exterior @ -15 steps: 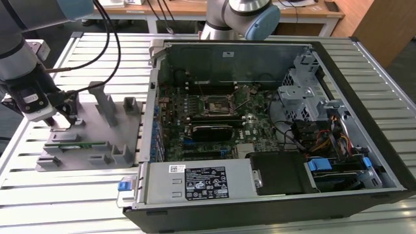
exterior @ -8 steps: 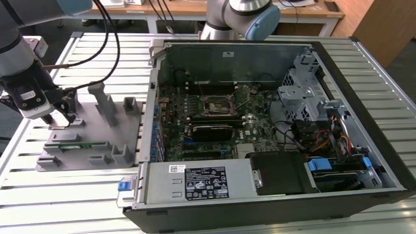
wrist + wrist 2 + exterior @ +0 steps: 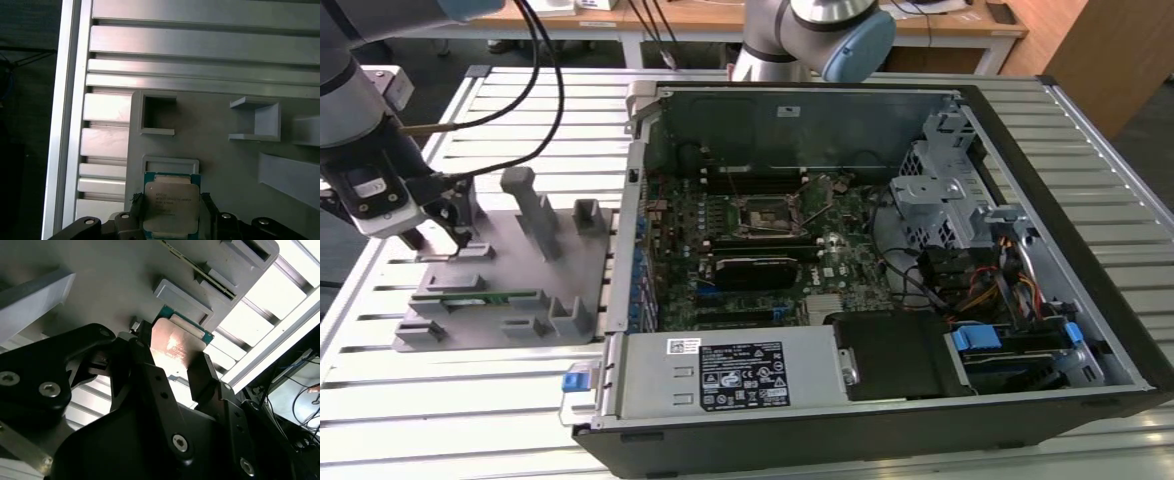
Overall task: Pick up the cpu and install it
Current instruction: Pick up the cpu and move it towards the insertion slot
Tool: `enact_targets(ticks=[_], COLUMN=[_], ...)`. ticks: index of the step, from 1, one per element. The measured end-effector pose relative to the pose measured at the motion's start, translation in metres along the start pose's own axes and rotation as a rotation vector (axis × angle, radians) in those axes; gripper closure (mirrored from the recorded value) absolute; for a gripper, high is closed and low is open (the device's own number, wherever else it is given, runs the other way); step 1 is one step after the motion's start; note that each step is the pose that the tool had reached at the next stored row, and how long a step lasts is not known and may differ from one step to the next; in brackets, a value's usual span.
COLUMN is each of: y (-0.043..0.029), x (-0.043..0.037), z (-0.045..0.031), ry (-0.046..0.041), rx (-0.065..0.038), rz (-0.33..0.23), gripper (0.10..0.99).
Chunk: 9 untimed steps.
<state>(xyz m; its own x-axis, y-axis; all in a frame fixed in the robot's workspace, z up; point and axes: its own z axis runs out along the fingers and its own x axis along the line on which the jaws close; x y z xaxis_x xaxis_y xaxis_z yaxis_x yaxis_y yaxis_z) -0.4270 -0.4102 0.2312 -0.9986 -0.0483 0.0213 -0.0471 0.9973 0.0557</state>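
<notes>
A worktop (image 3: 454,420) of ribbed, pale aluminium slats is seen across the exterior view. Most of the exterior view's right is taken by an open computer case (image 3: 801,120), a dark box with bare sheet-metal walls, in which a green circuit board (image 3: 834,230) with a square socket (image 3: 761,213) is laid flat. On the exterior view's left a matte grey plastic tray (image 3: 494,275) with upright posts and rectangular pockets is set on the slats, and a thin green memory stick (image 3: 483,296) is lodged in it. Over the tray's far left corner the end effector (image 3: 434,235) is held low. In both wrist views its black, angular fingers (image 3: 137,202) are clenched against two opposite edges of the cpu (image 3: 170,205), a flat square chip with a shiny metal lid and a green rim, just beside a shallow framed pocket (image 3: 170,165) of the tray. Whether the chip is lifted off the tray cannot be told.
</notes>
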Motion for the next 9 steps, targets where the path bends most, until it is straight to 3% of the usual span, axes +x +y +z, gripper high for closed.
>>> enact_targets(ticks=[9], y=[0.0007], x=[0.0003], z=[-0.0100], ry=[-0.0001], rx=[0.000], rz=[0.000], gripper=[0.557])
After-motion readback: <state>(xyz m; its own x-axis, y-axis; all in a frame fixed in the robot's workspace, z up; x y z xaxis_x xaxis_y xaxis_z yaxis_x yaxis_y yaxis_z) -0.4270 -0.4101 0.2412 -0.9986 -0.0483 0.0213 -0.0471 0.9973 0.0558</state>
